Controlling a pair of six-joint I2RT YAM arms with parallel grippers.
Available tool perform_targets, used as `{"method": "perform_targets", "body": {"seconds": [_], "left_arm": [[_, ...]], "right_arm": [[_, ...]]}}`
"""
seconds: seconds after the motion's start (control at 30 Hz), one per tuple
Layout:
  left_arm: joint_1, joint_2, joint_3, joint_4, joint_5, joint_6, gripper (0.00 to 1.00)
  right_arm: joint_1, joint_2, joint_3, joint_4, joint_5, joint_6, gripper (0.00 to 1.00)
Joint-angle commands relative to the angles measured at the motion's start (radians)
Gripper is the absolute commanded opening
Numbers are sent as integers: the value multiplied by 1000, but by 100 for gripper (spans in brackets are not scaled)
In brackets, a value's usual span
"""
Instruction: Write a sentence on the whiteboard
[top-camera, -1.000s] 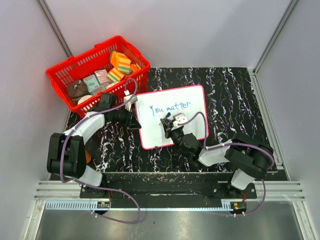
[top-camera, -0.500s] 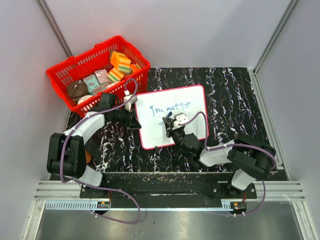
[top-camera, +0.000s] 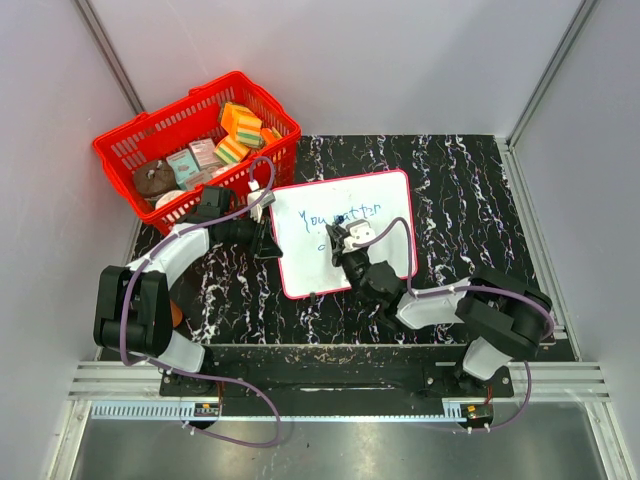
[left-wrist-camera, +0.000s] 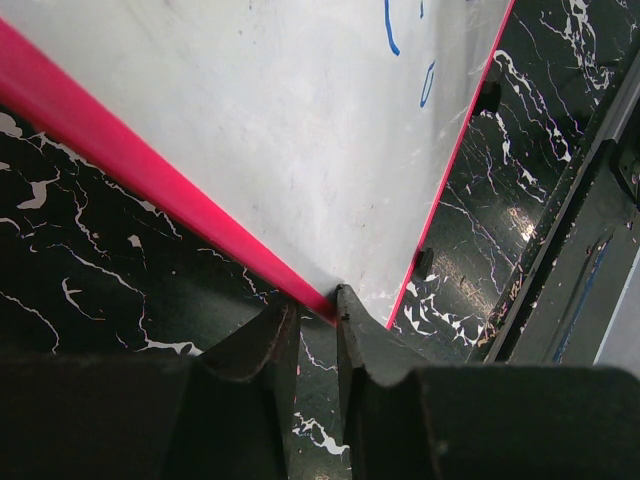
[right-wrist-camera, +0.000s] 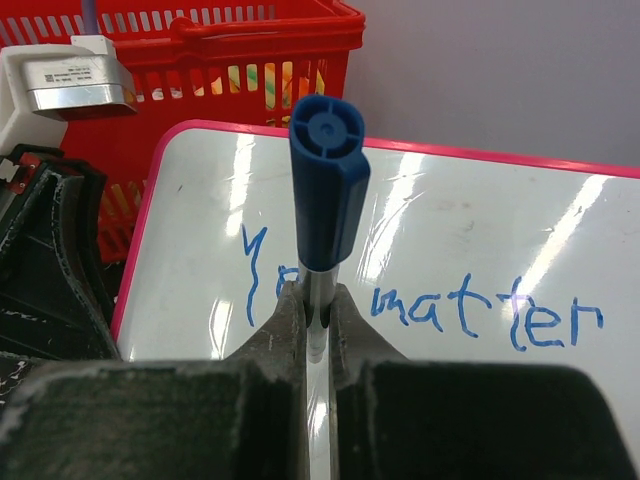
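Note:
The whiteboard, white with a thin red frame, is held tilted up. On it is the sentence in blue, reading "You matter". My left gripper is shut on the board's left edge. In the left wrist view the red frame runs in between the tips of the left gripper. My right gripper hovers over the board just below the writing. It is shut on a marker with a silver barrel and a blue end. The marker hides part of "You"; "matter" shows clearly.
A red basket with sponges and small boxes stands at the far left, touching the board's corner. The black marbled table is walled in grey on three sides. An orange thing lies by the left arm's base.
My right gripper with the marker has shifted slightly over the board under the written line. The left gripper and the board have not moved.

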Motion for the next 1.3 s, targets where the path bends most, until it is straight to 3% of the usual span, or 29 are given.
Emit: {"method": "perform_targets", "body": {"seconds": [0.0, 0.87, 1.27], "left_arm": [[-5, -37, 9, 45, 0, 55, 0], [-5, -44, 9, 45, -2, 51, 0], [-5, -43, 9, 45, -2, 52, 0]], "right_arm": [[-18, 15, 41, 43, 0, -12, 0], [-24, 35, -16, -41, -34, 151, 0], [-24, 32, 18, 12, 7, 81, 0]]}}
